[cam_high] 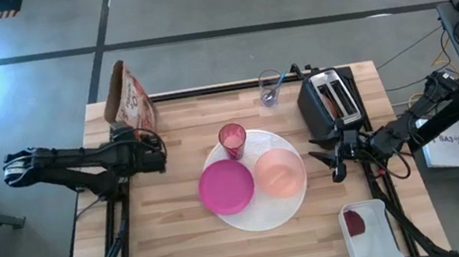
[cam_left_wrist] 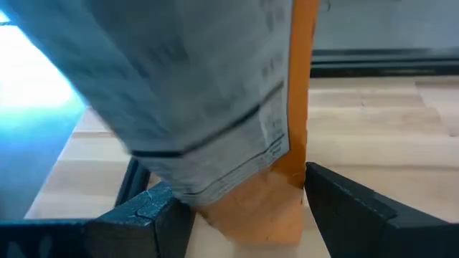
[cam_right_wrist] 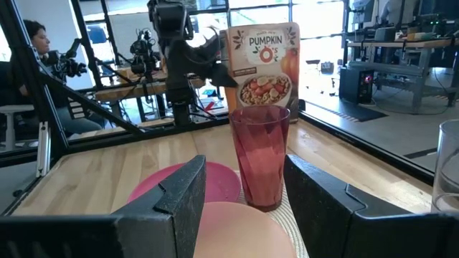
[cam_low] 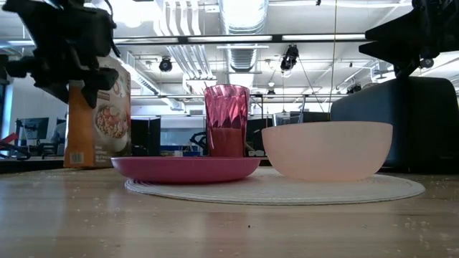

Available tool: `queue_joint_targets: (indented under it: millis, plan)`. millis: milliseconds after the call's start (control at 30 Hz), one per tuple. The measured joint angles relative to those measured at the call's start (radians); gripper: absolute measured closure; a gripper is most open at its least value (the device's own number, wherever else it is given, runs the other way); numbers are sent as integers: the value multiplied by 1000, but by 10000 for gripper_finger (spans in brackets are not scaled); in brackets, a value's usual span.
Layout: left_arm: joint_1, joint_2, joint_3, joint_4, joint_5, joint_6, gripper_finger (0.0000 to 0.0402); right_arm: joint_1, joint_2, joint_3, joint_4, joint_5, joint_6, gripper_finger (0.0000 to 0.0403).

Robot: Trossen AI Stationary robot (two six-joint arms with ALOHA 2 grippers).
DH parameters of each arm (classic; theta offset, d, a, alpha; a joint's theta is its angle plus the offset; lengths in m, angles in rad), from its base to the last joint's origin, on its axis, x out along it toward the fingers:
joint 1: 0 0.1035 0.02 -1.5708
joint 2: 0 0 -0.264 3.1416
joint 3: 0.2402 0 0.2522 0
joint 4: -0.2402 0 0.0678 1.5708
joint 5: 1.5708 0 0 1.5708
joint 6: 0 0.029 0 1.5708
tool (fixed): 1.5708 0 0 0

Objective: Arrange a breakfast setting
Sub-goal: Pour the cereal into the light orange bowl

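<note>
Right pincer [cam_right_wrist: 244,208] fingers spread apart, low over the peach translucent bowl [cam_right_wrist: 240,231]. Pink translucent cup [cam_right_wrist: 259,155] upright between them, beside the smaller magenta plate [cam_right_wrist: 215,184]. Orange cereal box [cam_right_wrist: 262,67] stands farther back on the wooden desk [cam_right_wrist: 115,168], left arm [cam_right_wrist: 179,50] at it. Seated person [cam_right_wrist: 43,54] beyond.

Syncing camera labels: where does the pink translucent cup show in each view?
High view: pink translucent cup at the large round white plate's far edge.
Low view: centre, behind the smaller magenta plate.
Left wrist view: not in it.
Right wrist view: centre, between the right claw's fingers.
Shared landmark: orange cereal box.
</note>
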Motion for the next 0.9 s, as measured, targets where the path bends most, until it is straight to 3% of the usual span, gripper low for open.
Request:
queue_joint_targets:
  millis: [300, 433, 567, 800, 900]
  plan:
    - [43, 4, -188, 337, -247, 107, 171, 0, 0, 0, 0, 0, 0, 225]
    - [43, 4, -234, 462, -278, 199, 185, 0, 0, 0, 0, 0, 0, 225]
    - [43, 19, -240, 527, -282, 282, 235, 0, 0, 0, 0, 0, 0, 225]
    - [41, 54, -216, 533, -279, 303, 385, 0, 0, 0, 0, 0, 0, 225]
    - [32, 67, -194, 537, -274, 320, 391, 0, 0, 0, 0, 0, 0, 225]
